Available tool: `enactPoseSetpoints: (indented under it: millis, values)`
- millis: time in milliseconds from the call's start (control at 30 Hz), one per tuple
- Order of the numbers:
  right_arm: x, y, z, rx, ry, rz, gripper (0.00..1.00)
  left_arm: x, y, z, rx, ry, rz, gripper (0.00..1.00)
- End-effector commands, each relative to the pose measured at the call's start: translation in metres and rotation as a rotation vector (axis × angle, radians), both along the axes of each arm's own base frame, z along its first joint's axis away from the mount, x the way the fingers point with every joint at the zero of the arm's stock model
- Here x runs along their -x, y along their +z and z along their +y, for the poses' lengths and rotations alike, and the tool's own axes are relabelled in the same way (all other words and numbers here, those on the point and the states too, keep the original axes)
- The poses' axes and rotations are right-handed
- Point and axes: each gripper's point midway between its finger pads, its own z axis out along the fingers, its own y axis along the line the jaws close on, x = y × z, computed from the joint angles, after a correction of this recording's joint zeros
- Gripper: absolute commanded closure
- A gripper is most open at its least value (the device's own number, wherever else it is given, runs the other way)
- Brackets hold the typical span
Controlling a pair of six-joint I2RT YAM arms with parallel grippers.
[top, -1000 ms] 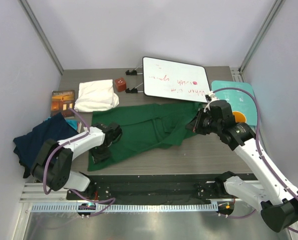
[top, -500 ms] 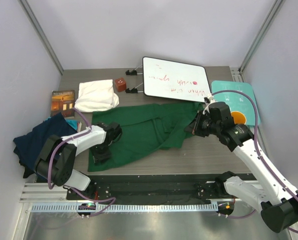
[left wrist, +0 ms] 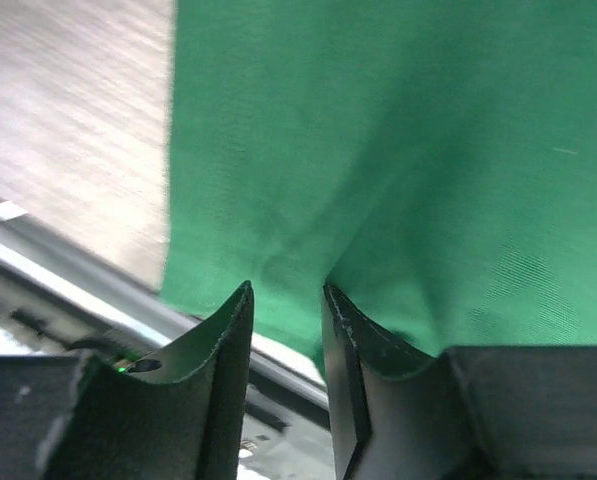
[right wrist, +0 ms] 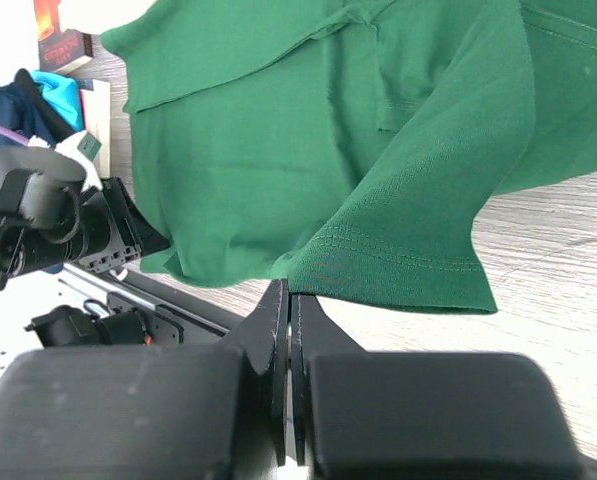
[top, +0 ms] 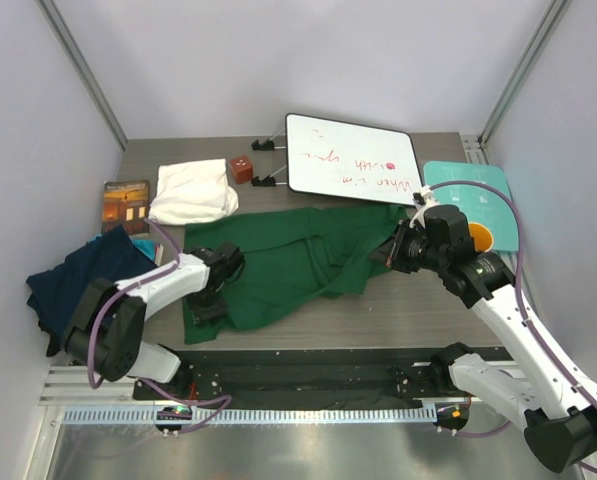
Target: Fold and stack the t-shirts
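Left end effector slightly spread at green t-shirt hem, right end effector pinching sleeve edge

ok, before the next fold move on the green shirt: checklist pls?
1. Right fingers shut on the dark green cloth t-shirt, at its right hem: ok.
2. Left fingers gripping its near-left corner: cannot tell; a narrow gap shows and the cloth puckers at the tips.
3. Green shirt apart from the white rectangular writing board: cannot tell; the shirt's far edge runs close along the board's near edge.
4. Cream-white cloth t-shirt folded, far left, usable as stack base: ok.
5. Navy blue cloth t-shirt folded: not ok; it is a crumpled heap on the left.
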Motion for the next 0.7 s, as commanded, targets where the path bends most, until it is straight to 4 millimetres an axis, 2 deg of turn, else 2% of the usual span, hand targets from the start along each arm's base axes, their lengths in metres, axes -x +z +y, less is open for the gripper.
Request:
enactPoseSetpoints:
  millis: [0, 133, 233, 400, 533, 667]
  values:
    - [-0.005, 0.023, 0.006, -0.062, 0.006, -0.068, 0.99, -0.023, 0.010, -0.024, 0.159, 0.024, -0.195, 0.64]
    - [-0.005, 0.024, 0.009, -0.089, 0.006, -0.072, 0.99, -0.019, 0.025, -0.015, 0.164, 0.088, -0.284, 0.59]
    - [-0.005, 0.024, 0.011, -0.100, 0.010, -0.071, 0.99, -0.008, 0.028, -0.007, 0.131, 0.116, -0.263, 0.58]
    - [-0.004, 0.032, 0.012, -0.111, 0.019, -0.096, 0.99, 0.008, 0.030, -0.001, 0.077, 0.164, -0.184, 0.60]
    - [-0.004, 0.041, 0.012, -0.116, 0.029, -0.123, 0.99, 0.013, 0.038, 0.011, 0.006, 0.241, -0.190, 0.61]
    - [-0.002, 0.042, 0.013, -0.118, 0.045, -0.132, 0.99, 0.020, 0.047, 0.023, -0.029, 0.324, -0.245, 0.61]
